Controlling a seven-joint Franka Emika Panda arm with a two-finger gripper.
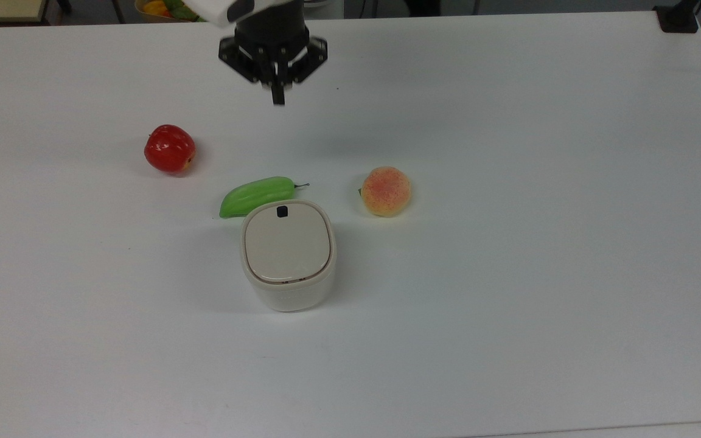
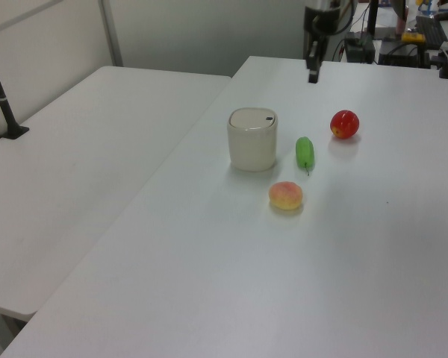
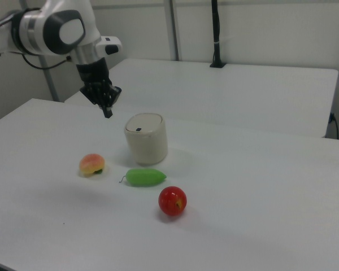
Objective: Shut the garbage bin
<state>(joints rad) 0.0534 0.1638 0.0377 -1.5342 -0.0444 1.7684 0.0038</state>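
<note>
The cream-white garbage bin (image 1: 288,255) (image 2: 252,139) (image 3: 146,138) stands mid-table with its beige lid lying flat and shut, the small black button (image 1: 282,211) at the lid's far edge in the top view. My gripper (image 1: 277,100) (image 2: 313,77) (image 3: 108,114) hangs well above the table, up and away from the bin, near the top view's upper edge. Its fingers are pressed together with nothing held.
A green fruit (image 1: 255,195) lies right behind the bin. A red apple (image 1: 170,149) sits toward the top view's left and a peach (image 1: 386,191) toward the top view's right. A bowl of fruit (image 1: 168,8) stands beyond the table's far edge.
</note>
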